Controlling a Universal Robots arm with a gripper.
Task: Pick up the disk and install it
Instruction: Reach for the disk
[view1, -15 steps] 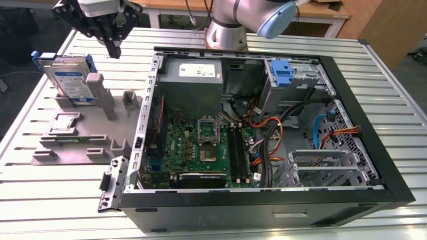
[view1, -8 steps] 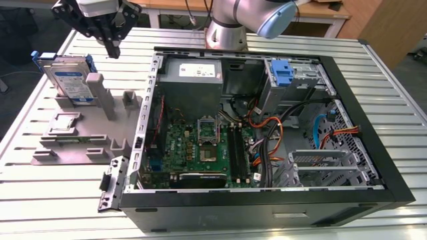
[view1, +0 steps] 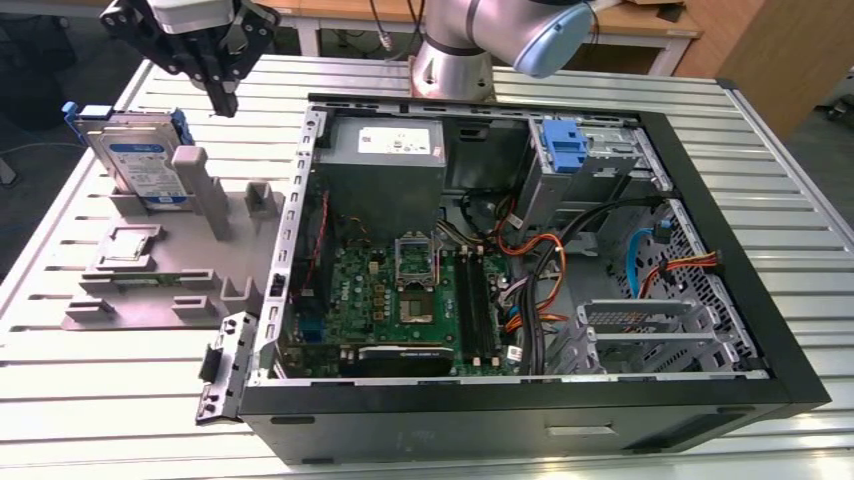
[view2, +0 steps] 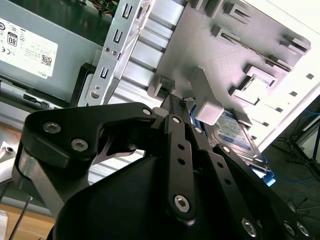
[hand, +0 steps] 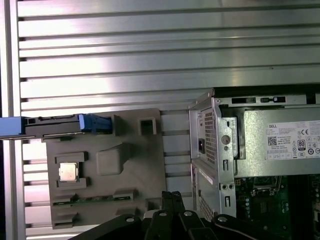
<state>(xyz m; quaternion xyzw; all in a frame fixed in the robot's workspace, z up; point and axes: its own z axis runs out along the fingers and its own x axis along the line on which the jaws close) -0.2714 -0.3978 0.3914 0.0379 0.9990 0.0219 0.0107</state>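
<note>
While your gripper (view1: 223, 98) hangs over the far end of the grey holder (view1: 147, 300), its fingers are pressed together on nothing. You've got the disk (view1: 140, 160) standing on edge in the holder's far slot, at the exterior view's left, outside the open computer case (view1: 787, 300). The gripper sits just right of it, not touching. The disk's white-and-blue label faces the near side; I can't make out its print. The power supply (view1: 387, 145) in the case's far corner carries a white label too.
</note>
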